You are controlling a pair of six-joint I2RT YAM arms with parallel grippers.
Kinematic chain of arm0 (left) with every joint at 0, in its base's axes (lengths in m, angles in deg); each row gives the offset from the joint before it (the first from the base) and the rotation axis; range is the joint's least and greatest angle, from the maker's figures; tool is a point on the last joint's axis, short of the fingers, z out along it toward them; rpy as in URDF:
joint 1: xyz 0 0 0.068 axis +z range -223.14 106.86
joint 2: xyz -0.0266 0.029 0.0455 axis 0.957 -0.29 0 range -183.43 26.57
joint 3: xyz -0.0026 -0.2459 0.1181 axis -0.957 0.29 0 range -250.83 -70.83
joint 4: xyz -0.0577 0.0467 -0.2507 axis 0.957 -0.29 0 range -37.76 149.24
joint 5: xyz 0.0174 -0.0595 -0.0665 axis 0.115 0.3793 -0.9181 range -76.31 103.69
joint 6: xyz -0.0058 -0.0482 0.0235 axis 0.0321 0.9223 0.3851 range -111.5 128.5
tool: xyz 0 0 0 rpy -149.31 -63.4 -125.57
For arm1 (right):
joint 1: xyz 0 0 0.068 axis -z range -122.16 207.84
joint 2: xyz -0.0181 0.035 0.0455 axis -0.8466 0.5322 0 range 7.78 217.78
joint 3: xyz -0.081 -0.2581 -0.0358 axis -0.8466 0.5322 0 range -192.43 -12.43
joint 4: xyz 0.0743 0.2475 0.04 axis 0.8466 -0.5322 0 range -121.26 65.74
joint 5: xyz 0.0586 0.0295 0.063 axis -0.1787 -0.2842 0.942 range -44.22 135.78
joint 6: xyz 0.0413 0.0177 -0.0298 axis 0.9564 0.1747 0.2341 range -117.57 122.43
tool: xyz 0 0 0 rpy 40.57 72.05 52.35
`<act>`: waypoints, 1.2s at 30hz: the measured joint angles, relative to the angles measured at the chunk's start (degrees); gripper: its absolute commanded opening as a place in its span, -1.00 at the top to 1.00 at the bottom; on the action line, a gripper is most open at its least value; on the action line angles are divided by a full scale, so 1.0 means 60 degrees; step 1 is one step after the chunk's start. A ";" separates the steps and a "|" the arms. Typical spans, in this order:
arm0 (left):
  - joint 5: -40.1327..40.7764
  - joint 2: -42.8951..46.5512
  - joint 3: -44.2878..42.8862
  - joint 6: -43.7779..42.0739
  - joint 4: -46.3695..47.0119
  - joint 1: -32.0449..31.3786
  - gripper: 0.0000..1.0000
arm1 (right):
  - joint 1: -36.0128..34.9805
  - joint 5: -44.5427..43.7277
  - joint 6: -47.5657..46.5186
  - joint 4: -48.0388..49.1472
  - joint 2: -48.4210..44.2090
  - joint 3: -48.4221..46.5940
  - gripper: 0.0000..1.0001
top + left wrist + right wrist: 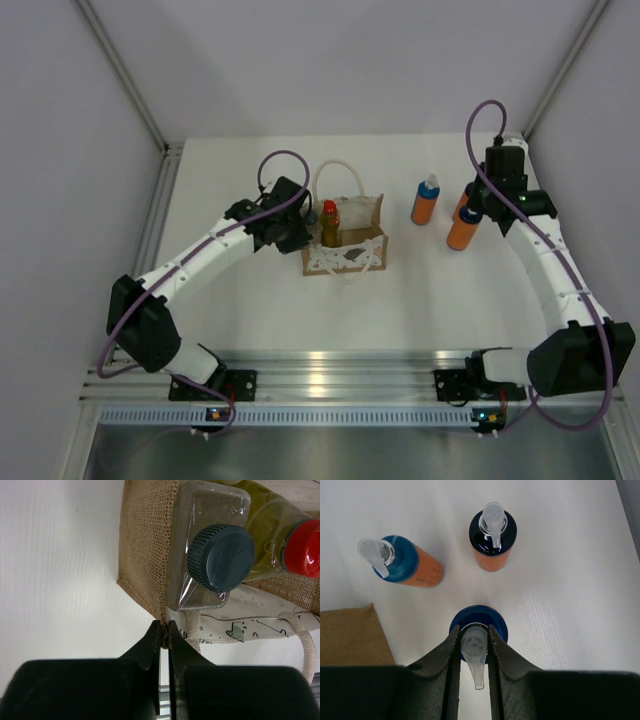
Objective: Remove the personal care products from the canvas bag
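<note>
Progress: three of five products are out and two are left, as I judge it.
Bag: canvas bag point(345, 262) sits mid-surface point(260, 300), upright with its mouth open.
Inside: clear bottle point(220, 555) and yellow bottle point(305, 547) stand side by side, caps up.
Out: one orange bottle point(412, 567) and a dark-capped orange bottle point(492, 542) stand near each other, at about 2 o'clock from the bag in the top view.
Right claw point(473, 630): clamped on the pump head of the third orange bottle point(479, 614), just beside that pair. I cannot tell whether it is lifted or resting.
Left claw point(164, 626): fingers together at 9 o'clock of the bag, tips at its corner seam. Whether fabric is pinched is unclear.
Remaining: release this bottle, then fetch the two inside.
</note>
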 measured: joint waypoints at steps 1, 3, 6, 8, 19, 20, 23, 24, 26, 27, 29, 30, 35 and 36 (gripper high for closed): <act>0.0000 0.0011 0.0000 0.0000 -0.0004 0.0000 1.00 | 0.0029 0.0007 -0.0004 0.0095 0.0069 0.0000 1.00; -0.0004 0.0026 0.0004 0.0000 -0.0004 0.0000 1.00 | 0.0095 0.0040 -0.0025 0.0412 0.0284 0.0000 1.00; -0.0004 0.0062 0.0058 0.0000 0.0022 0.0000 1.00 | 0.0131 0.0120 -0.0073 0.0776 0.0678 0.0000 1.00; -0.0007 0.0091 0.0095 0.0000 0.0040 0.0000 1.00 | 0.0135 0.0197 -0.0095 0.0882 0.0954 -0.0004 1.00; -0.0033 0.0135 0.0149 0.0000 0.0080 0.0000 1.00 | 0.0164 0.0444 -0.0262 0.1435 0.2295 -0.0481 1.00; -0.0033 0.0135 0.0149 0.0000 0.0080 0.0000 1.00 | 0.0164 0.0444 -0.0270 0.1443 0.2331 -0.0517 1.00; -0.0033 0.0135 0.0149 0.0000 0.0080 0.0000 1.00 | 0.0168 0.0444 -0.0288 0.1504 0.2422 -0.0579 0.93; -0.0033 0.0135 0.0149 0.0000 0.0080 0.0000 1.00 | 0.0168 0.0444 -0.0288 0.1537 0.2452 -0.0594 0.68; -0.0033 0.0135 0.0149 0.0000 0.0080 0.0000 1.00 | 0.0168 0.0455 -0.0288 0.1614 0.2484 -0.0605 0.35; -0.0033 0.0135 0.0149 0.0000 0.0080 0.0000 1.00 | 0.0168 0.0488 -0.0280 0.1610 0.2495 -0.0619 0.12; -0.0033 0.0135 0.0149 0.0000 0.0084 0.0000 1.00 | 0.0168 0.0535 -0.0299 0.1657 0.2499 -0.0652 -0.02; -0.0033 0.0135 0.0149 0.0000 0.0084 0.0000 1.00 | 0.0168 0.0590 -0.0331 0.1676 0.2499 -0.0659 -0.04; -0.0033 0.0135 0.0149 -0.0004 0.0084 0.0000 1.00 | 0.0168 0.0831 -0.0357 0.1647 0.2495 -0.0871 -0.04; -0.0033 0.0135 0.0149 -0.0004 0.0084 0.0000 1.00 | 0.0168 0.0885 -0.0357 0.1639 0.2477 -0.0976 -0.03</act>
